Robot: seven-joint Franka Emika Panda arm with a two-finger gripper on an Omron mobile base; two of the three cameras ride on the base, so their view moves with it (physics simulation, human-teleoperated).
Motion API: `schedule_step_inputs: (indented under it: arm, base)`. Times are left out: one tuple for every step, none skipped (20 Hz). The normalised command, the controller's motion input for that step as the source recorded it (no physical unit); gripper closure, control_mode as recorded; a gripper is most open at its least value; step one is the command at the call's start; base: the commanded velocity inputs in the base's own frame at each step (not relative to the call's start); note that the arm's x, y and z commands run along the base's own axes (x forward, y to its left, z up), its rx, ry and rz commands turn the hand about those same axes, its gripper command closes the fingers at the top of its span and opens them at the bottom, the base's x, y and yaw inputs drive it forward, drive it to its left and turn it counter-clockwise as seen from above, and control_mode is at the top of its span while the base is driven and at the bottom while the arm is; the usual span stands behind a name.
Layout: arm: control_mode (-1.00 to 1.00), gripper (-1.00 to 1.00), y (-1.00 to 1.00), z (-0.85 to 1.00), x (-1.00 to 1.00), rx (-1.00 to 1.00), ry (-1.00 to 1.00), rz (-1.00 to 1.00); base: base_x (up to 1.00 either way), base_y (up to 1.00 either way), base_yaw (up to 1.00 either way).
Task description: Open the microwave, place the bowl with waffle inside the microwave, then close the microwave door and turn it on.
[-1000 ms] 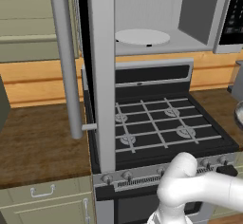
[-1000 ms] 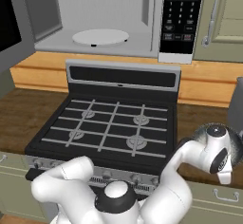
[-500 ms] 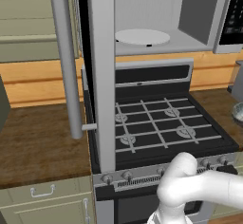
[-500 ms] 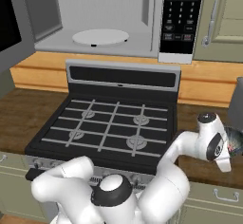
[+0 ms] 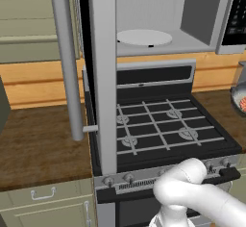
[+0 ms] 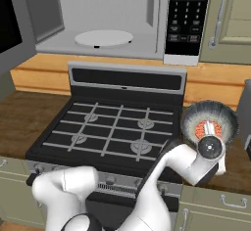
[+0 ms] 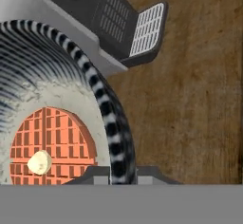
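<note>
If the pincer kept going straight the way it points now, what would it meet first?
Probably the bowl itself: its rim runs between the pincer tips, which look shut on it. Past the rim lies the wooden counter, though depth is hard to judge.

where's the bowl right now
In the right base view the bowl is held above the wooden counter right of the stove, with the gripper closed on its rim.

Before me stands a black stove (image 5: 163, 130) with grey grates, set between dark wooden counters (image 5: 43, 144) — beige cabinets (image 6: 230, 19) above and below, an orange-wood backsplash (image 5: 38, 81) behind.
</note>
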Motion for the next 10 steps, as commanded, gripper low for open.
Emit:
schedule_step_inputs:
  arm:
    - [-1.0, 1.0, 1.0, 0.42, -0.07, 0.0, -0.13, 0.44]
    - [-1.0, 1.0, 1.0, 0.41, -0.07, 0.01, -0.05, 0.46]
    - [-1.0, 1.0, 1.0, 0.42, -0.04, 0.02, 0.0, 0.47]
    - [-1.0, 1.0, 1.0, 0.42, -0.02, 0.01, 0.0, 0.48]
    - [-1.0, 1.0, 1.0, 0.36, 0.0, 0.0, 0.0, 0.45]
    - [-1.0, 1.0, 1.0, 0.34, 0.0, 0.0, 0.01, 0.44]
    - [-1.0, 1.0, 1.0, 0.31, 0.0, 0.0, 0.09, 0.43]
    - [-1.0, 1.0, 1.0, 0.22, 0.0, 0.0, 0.2, 0.43]
    - [-1.0, 1.0, 1.0, 0.08, 0.0, 0.0, 0.29, 0.4]
    - [-1.0, 1.0, 1.0, 0.16, 0.0, 0.0, 0.36, 0.2]
  base:
    - [0.0, 0.0, 0.0]
    - [0.0, 0.0, 0.0]
    - [0.0, 0.0, 0.0]
    - [0.0, 0.0, 0.0]
    - [0.0, 0.0, 0.0]
    - [0.0, 0.0, 0.0]
    - [0.0, 0.0, 0.0]
    - [0.0, 0.0, 0.0]
    - [0.0, 0.0, 0.0]
    - [0.0, 0.0, 0.0]
